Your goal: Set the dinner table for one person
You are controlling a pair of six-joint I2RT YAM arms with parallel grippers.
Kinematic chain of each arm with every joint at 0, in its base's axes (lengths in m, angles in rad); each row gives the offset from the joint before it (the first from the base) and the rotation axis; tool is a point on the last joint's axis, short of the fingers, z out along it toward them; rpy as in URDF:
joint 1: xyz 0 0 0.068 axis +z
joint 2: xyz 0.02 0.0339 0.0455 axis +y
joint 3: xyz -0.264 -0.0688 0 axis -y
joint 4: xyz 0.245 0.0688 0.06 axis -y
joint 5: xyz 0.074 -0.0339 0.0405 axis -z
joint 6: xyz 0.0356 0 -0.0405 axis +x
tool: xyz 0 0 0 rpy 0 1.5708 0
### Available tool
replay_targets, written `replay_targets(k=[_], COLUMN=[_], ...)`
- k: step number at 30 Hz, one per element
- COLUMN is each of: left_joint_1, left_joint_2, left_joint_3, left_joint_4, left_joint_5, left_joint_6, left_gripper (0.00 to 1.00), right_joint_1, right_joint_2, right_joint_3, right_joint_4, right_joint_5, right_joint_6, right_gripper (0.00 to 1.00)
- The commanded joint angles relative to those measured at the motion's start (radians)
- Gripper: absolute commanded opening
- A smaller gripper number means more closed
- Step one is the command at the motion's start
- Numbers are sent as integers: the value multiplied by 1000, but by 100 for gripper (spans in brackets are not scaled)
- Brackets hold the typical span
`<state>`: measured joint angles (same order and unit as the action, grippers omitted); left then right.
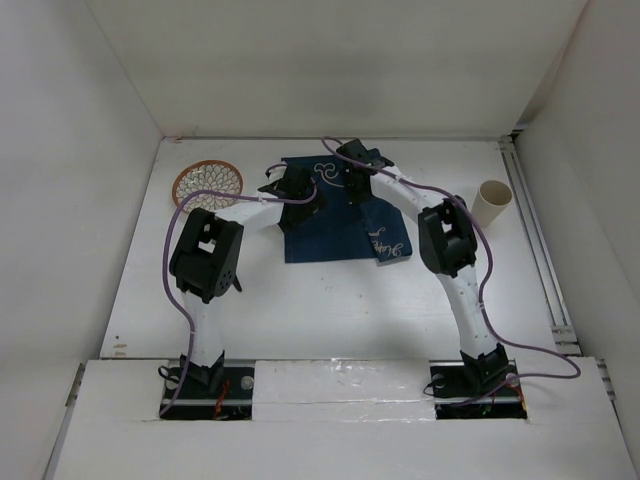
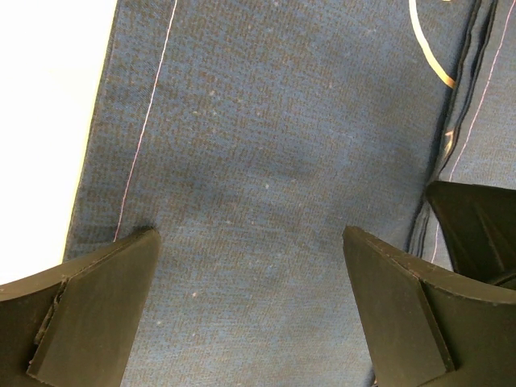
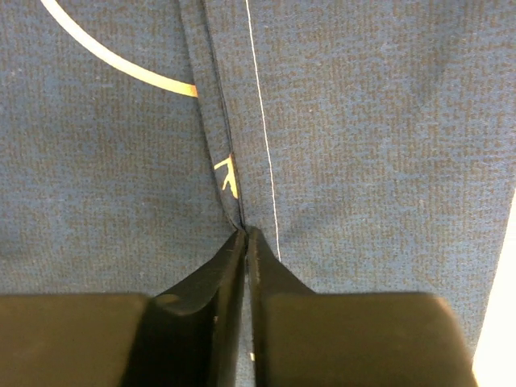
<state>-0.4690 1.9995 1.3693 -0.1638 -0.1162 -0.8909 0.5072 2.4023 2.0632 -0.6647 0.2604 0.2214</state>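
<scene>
Plainly, the task is being caught at an early stage. The worktop (image 1: 330,300), wide and white, is lying under everything and is taking up most of the top view. At least four things are being carried on it: a navy mat (image 1: 330,238) near the far middle, a round woven plate (image 1: 208,185) near the mat's left side, a pale cup (image 1: 495,200) well apart to the right, and a dark handle partly hidden under the left arm. The mat is being shown rumpled, with a part doubled over on its right side, so it is being judged as not yet spread flat. The right jaws are being clenched on a fold (image 3: 211,121) of the mat, with the cloth being pinched between the tips in the right wrist view. The left jaws are being held released, spread wide above the mat near its left hem, with nothing between them. Whether the cloth is being touched by them cannot be told. The plate and cup are being left off the mat, neither one being gripped. Only the handle of what seems to be a piece of cutlery is being shown. What is being left to do, by this reading, is the flattening of the mat, the setting of the plate on it and the placing of the cup and cutlery beside it.
</scene>
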Motion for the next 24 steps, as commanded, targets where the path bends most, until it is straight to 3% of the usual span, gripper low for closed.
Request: replay_targets(k=[1, 2, 10, 16, 22, 23, 24], left_joint_1=[15, 15, 15, 15, 26, 35, 35], left_joint_2=[65, 65, 65, 65, 56, 56, 56], left_joint_3=[-62, -62, -62, -62, -81, -90, -90], left_joint_4=[-125, -125, -125, -134, -134, -134, -134], left_joint_5=[-16, -16, -25, -45, -54, -54, -54], left_joint_6=[15, 15, 6, -3, -3, -3, -3], left_gripper=[100, 100, 100, 100, 100, 100, 100], right_joint_1=[-16, -16, -36, -160, -330, -331, -343], right_joint_2=[21, 21, -60, -97, -144, -169, -228], right_joint_3=[20, 20, -14, 44, 68, 49, 16], right_joint_4=[-10, -10, 19, -67, -196, -196, -206], right_joint_5=[36, 36, -18, 5, 143, 184, 251], right_joint_6=[-14, -14, -24, -33, 39, 67, 96], right_gripper=[10, 1, 0, 0, 1, 5, 35])
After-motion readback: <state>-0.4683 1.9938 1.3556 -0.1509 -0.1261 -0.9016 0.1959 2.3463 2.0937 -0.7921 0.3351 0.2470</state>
